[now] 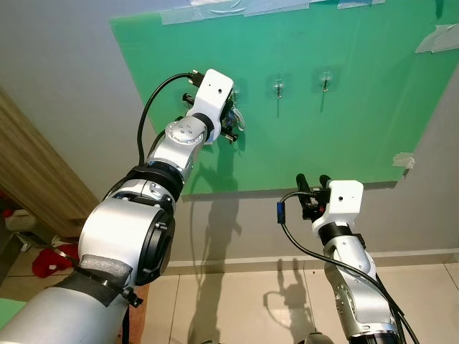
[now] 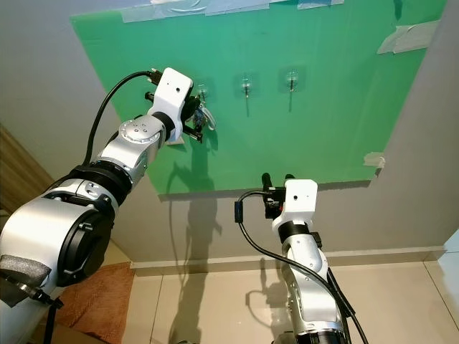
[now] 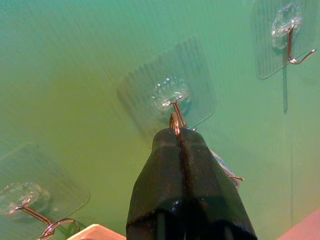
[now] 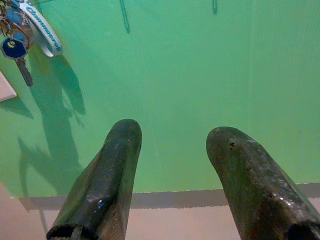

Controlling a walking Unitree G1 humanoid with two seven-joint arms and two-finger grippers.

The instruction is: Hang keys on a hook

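right gripper (image 4: 172,150): two black fingers spread apart, nothing between them | green board (image 4: 200,75): faces the fingers, pale wall below its edge | keys (image 4: 17,37): hang against board with white lettered strap, blue tag, possibly one silver key

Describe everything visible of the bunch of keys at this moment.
The keys hang against the green board at a middle one of the clear adhesive hooks. The bunch has a metal ring, a silver key with a blue head, and a white-and-blue lettered strap. The left gripper, fingers shut, pinches the ring right at the hook's wire. Whether the ring is already over the hook is unclear.
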